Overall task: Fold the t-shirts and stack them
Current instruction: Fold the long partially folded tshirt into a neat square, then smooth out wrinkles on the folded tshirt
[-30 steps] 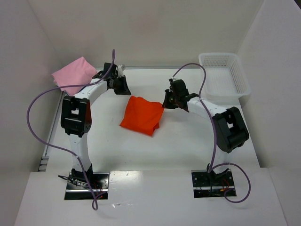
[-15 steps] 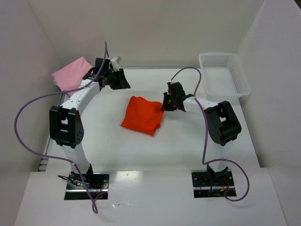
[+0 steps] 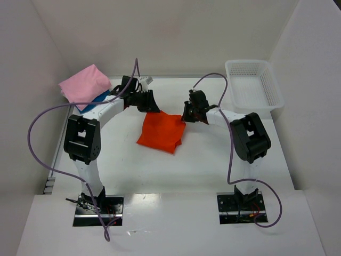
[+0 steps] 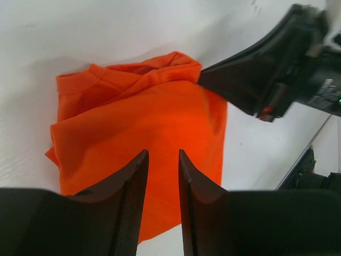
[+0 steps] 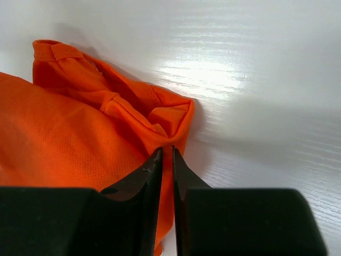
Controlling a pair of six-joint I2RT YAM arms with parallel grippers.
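The orange t-shirt [image 3: 160, 132] lies loosely folded in the middle of the table. My right gripper [image 3: 185, 117] is at its back right corner, shut on a bunched fold of the orange cloth [image 5: 64, 133]; the pinch shows in the right wrist view [image 5: 166, 150]. My left gripper [image 3: 152, 106] hovers at the shirt's back left edge. Its jaws are open [image 4: 162, 154], with nothing between them and the orange cloth [image 4: 133, 122] below. The folded pink t-shirt [image 3: 84, 84] lies at the back left on top of a blue t-shirt [image 3: 98, 100].
A white mesh basket [image 3: 253, 85] stands at the back right, beside the right wall. White walls close in the table on the left, the back and the right. Purple cables loop from both arms.
My left arm swung right from beside the pink t-shirt to the orange one and its jaws opened. My right gripper moved in onto the orange t-shirt's corner.
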